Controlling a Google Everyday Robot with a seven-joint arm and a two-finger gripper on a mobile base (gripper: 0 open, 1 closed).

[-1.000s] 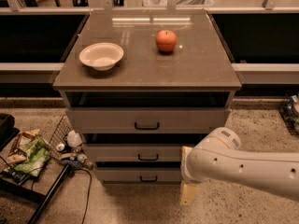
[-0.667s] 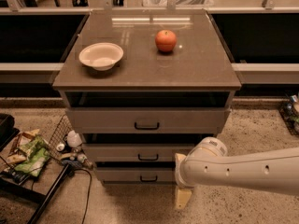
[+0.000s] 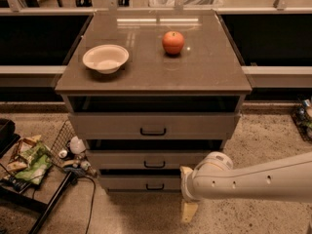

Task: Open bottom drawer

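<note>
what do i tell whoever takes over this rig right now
Hand: low near the floor, by the right end of the bottom drawer front, not on its black handle.
Bottom drawer: lowest of three in the cabinet, not visibly pulled out.
Done: hand is at drawer height.
Left: reach the handle, grip it, pull the drawer open.

Dim; cabinet top [image 3: 204, 67] glares; pincer [image 3: 187, 195] at its foot.
</note>
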